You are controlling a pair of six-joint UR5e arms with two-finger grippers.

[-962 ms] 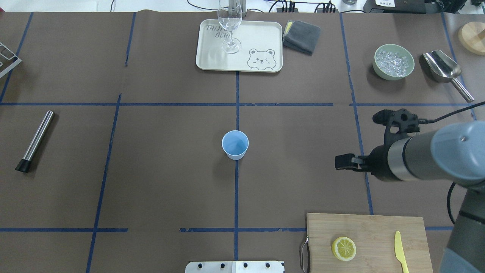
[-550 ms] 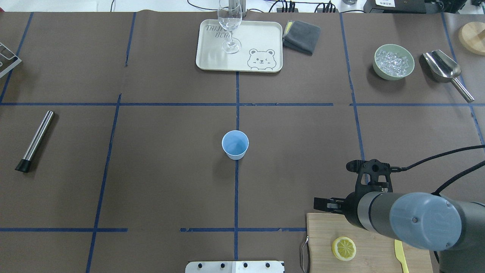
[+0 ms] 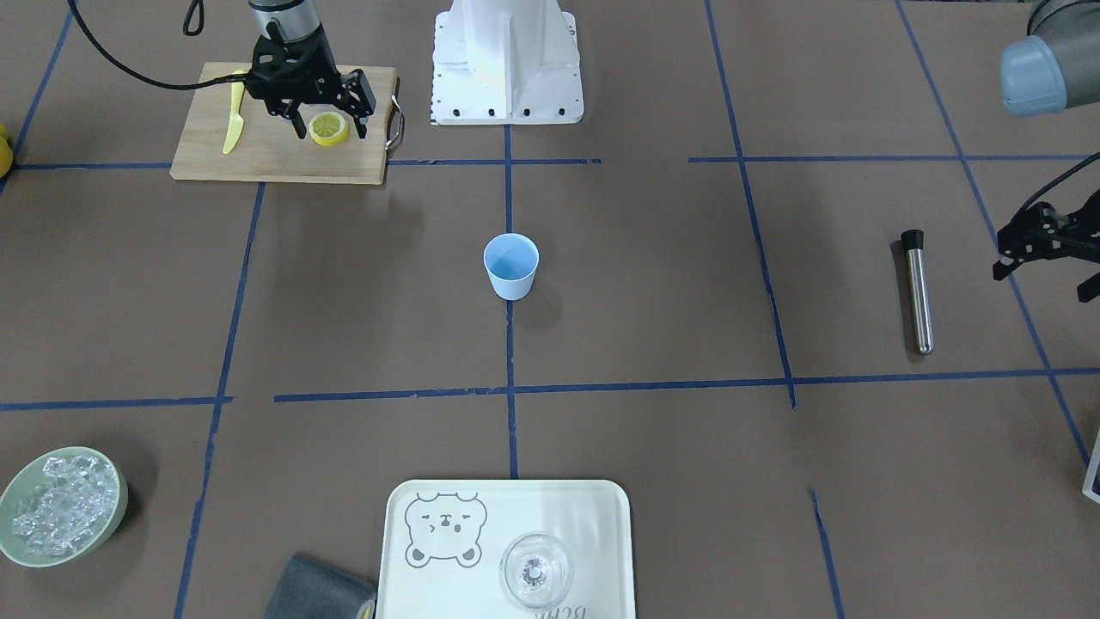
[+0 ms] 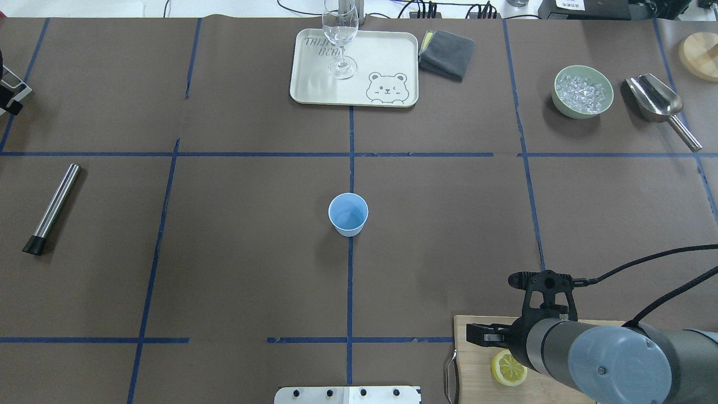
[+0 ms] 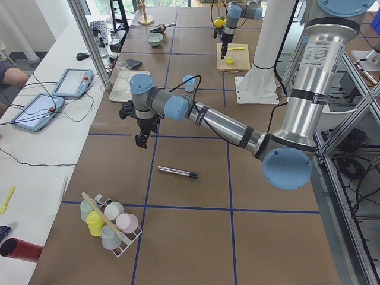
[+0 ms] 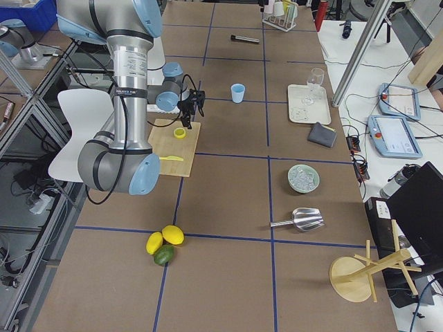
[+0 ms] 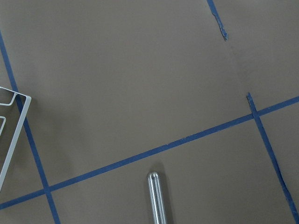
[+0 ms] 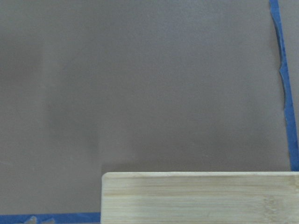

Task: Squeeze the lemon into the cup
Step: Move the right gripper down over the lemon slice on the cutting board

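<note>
Nearest the base, the lemon (image 3: 329, 129) was seen lying on the cutting board (image 3: 275, 159), below the spread fingers of the right gripper (image 3: 326, 126), which was released and not yet closed on it. Farther out, the cup (image 3: 511, 266) was seen upright at the table's centre, well apart from the lemon. Grasp, carry and squeeze were therefore all judged outstanding, and the left gripper (image 3: 1044, 282) was held released, off to the side.

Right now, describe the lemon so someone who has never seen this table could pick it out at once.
Find the wooden board beside the robot's white base. Two yellow things lie on it: the lemon is the round one, pale segmented face up, not the long thin knife.
</note>
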